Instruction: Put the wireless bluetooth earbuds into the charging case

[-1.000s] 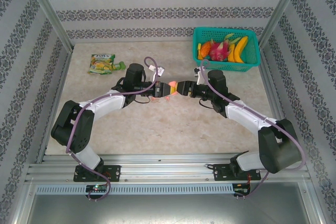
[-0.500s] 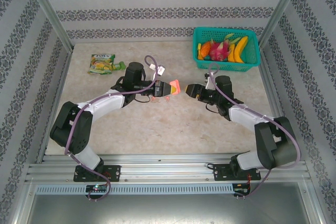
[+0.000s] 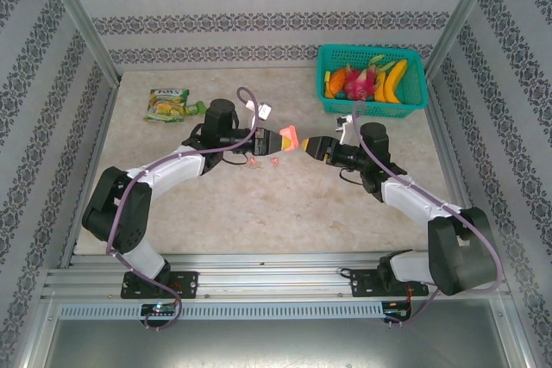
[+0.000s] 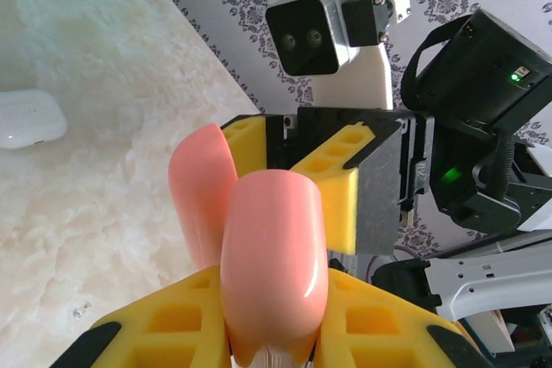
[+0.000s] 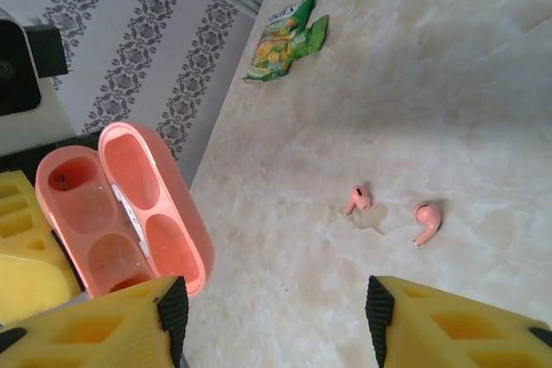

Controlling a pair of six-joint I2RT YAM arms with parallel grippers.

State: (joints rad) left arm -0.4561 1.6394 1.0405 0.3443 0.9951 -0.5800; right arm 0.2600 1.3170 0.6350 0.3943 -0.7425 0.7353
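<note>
Two pink earbuds (image 5: 358,199) lie loose on the table (image 3: 259,213), just nearside of the L gripper (image 3: 274,140). That gripper is clamped on a pink case (image 3: 290,136), lid swung open, held above mid-table. Opp., the R gripper (image 3: 312,146) faces it w/ jaws apart, nothing between. Far L: snack packet (image 3: 168,103). Far R: green basket (image 3: 376,109) of toy fruit.

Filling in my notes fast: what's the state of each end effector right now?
Left end effector: closed, holding the open pink charging case.
Right end effector: open, holding nothing.
</note>
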